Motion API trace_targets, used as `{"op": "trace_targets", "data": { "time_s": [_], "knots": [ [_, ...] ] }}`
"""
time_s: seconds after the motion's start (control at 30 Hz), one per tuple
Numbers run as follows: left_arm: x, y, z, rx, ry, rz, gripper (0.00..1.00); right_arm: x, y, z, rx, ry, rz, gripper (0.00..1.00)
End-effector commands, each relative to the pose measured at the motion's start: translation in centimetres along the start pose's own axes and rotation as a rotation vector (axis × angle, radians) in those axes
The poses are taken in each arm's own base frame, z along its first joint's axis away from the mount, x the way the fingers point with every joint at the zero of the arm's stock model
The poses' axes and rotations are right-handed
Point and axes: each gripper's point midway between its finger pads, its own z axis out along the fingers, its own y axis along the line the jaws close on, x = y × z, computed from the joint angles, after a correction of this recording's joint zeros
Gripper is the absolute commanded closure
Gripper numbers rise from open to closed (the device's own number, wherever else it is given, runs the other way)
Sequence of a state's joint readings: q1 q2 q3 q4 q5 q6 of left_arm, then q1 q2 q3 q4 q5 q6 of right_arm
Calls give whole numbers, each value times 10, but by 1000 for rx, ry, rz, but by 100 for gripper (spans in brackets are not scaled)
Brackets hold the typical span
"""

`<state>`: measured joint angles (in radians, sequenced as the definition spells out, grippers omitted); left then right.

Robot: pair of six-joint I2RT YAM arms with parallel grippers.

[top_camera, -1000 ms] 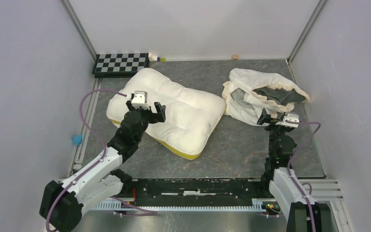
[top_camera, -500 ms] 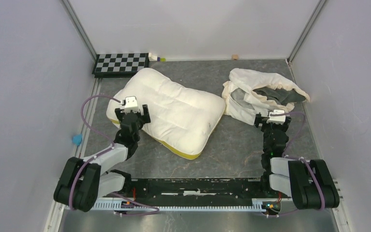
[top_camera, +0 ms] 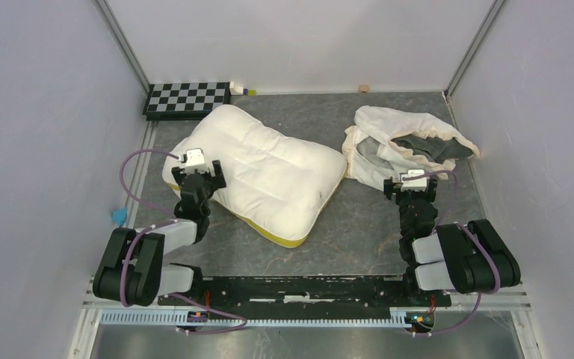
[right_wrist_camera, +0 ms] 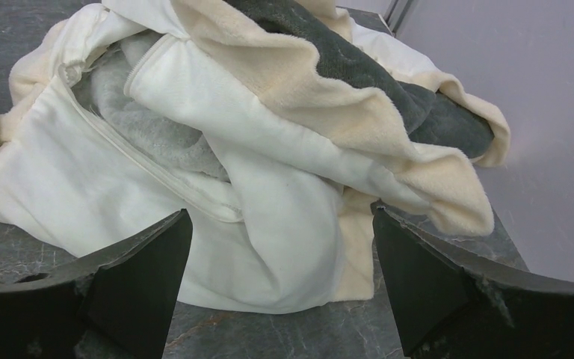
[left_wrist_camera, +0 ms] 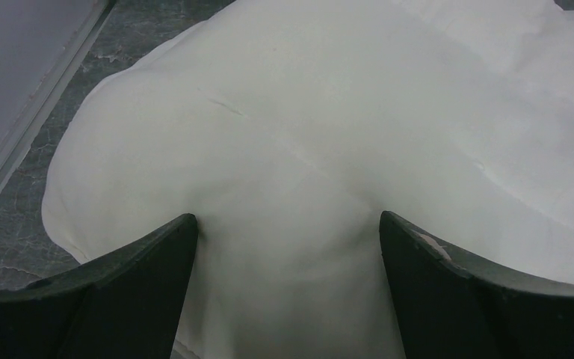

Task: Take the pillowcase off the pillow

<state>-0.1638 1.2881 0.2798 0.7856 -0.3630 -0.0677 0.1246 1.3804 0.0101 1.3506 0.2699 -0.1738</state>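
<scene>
The pillow (top_camera: 269, 172), plump and cream-white with a yellow band along its near edge, lies bare at the table's middle left. It fills the left wrist view (left_wrist_camera: 329, 127). The pillowcase (top_camera: 403, 142) lies in a crumpled heap at the back right, cream with dark grey folds on top, apart from the pillow. It also shows in the right wrist view (right_wrist_camera: 269, 127). My left gripper (top_camera: 197, 179) is open with its fingers at the pillow's near left corner (left_wrist_camera: 287, 224). My right gripper (top_camera: 411, 185) is open and empty just in front of the pillowcase (right_wrist_camera: 280, 224).
A black-and-white checkerboard (top_camera: 187, 98) lies at the back left corner. Small items sit by the back wall (top_camera: 241, 90). A blue object (top_camera: 119, 216) lies beyond the left rail. Grey walls enclose the dark marbled table (top_camera: 359, 224) on three sides.
Both arms have lowered their grippers. The left gripper moved left and off the pillow's top to its near left corner. The right gripper moved slightly left.
</scene>
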Motion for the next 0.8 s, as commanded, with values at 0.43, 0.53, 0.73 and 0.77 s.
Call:
{"op": "trace_targets", "data": {
  "time_s": [0.43, 0.53, 0.73, 0.77],
  "knots": [
    [-3, -5, 15, 53, -104, 51, 1, 14, -2, -24, -13, 11, -42, 2],
    [3, -2, 20, 58, -57, 49, 0, 14, -3, -24, -12, 11, -42, 2],
    [1, -6, 18, 80, -80, 48, 0, 15, -2, -24, -14, 13, -43, 2],
    [2, -8, 17, 93, -85, 57, 0, 15, -3, -24, -12, 12, -42, 2]
  ]
}}
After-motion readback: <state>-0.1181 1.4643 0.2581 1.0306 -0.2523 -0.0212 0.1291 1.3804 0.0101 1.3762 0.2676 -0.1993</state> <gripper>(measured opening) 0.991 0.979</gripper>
